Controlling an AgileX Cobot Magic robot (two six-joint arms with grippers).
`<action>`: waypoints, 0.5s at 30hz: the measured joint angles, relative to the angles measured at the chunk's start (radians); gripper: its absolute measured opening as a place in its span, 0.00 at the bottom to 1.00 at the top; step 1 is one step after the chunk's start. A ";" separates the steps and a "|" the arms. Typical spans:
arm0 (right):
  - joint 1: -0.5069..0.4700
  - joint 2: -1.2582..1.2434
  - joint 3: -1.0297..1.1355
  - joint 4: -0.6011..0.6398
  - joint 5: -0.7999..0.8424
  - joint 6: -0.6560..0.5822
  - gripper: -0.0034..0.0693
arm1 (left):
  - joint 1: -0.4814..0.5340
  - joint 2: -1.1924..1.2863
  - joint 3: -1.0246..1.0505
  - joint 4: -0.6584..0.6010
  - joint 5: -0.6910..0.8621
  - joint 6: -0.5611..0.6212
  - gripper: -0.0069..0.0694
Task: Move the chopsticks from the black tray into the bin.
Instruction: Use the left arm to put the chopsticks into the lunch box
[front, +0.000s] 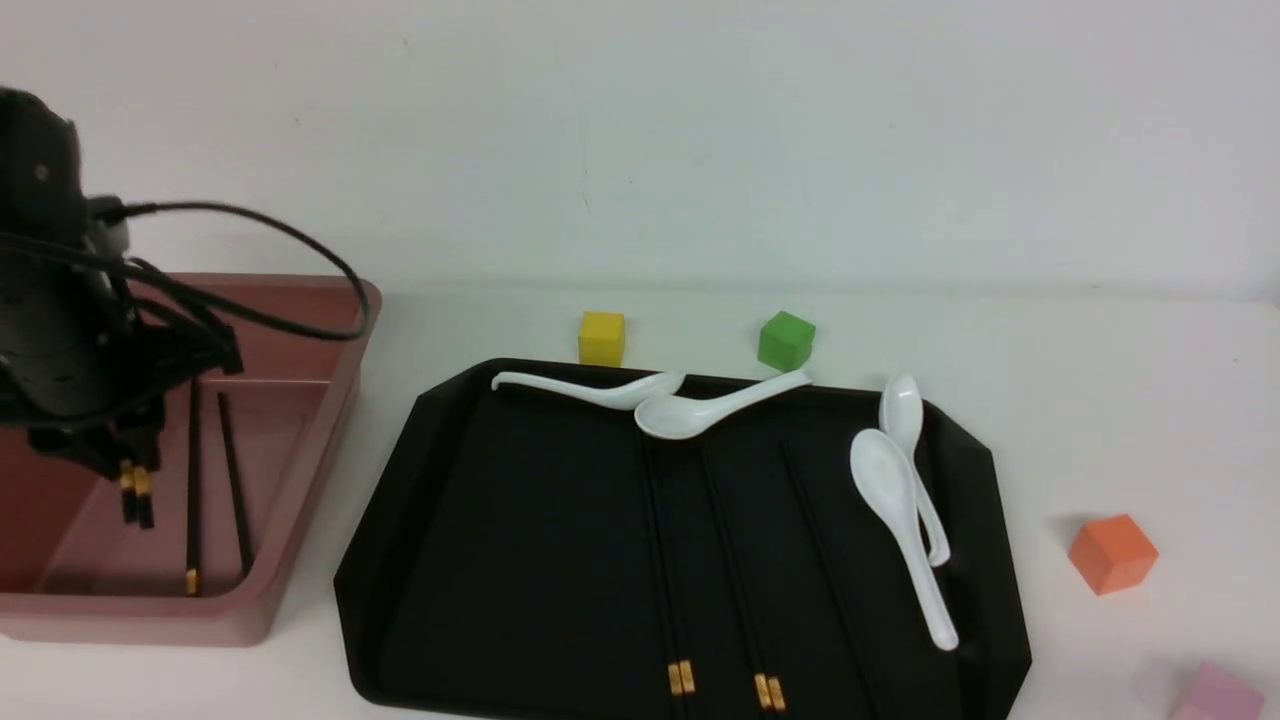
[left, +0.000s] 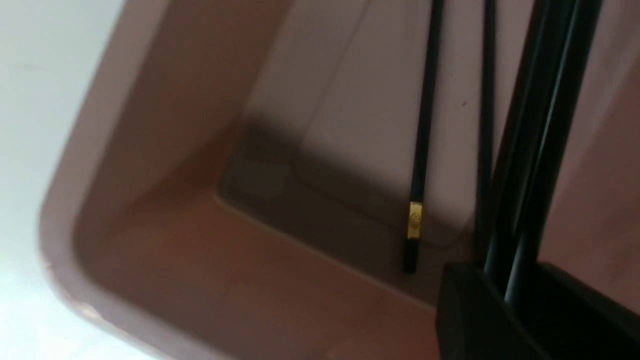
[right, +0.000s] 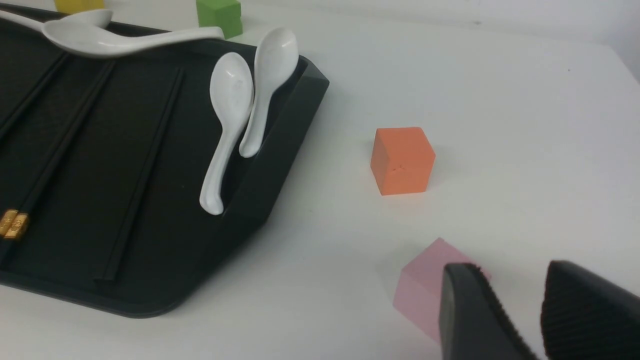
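- White table (front: 1100, 400) against a pale wall (front: 700, 130); black tray (front: 480, 560) in the middle, pink bin (front: 130, 615) at the far left.
- Left gripper (front: 128, 455) hangs inside the bin, jaws clamped on a held pair of chopsticks (front: 137, 495), gold bands just below the jaws. The pair does not look released yet.
- Two loose chopsticks (front: 191, 480) lie on the bin floor just to the right of the held pair.
- On the tray, one pair (front: 660, 540) and a second pair (front: 735, 560) lie side by side, gold bands at the near edge. To their right is what looks like a third pair (front: 825, 560), hard to make out against the black.
- Four white spoons (front: 895, 500) rest on the tray's far and right edges.
- Right gripper (right: 520, 320) appears only in its wrist view, parted a little, empty, above a pink cube (front: 1215, 695) right of the tray.
- Judged progress: roughly two of five pairs moved; three left.
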 joint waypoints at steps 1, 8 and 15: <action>0.000 0.000 0.000 0.000 0.000 0.000 0.38 | 0.000 0.012 0.000 -0.003 -0.003 0.000 0.25; 0.000 0.000 0.000 0.000 0.000 0.000 0.38 | 0.000 0.078 0.003 -0.017 -0.007 0.022 0.37; 0.000 0.000 0.000 0.000 0.000 0.000 0.38 | 0.000 0.081 0.003 -0.025 0.027 0.047 0.43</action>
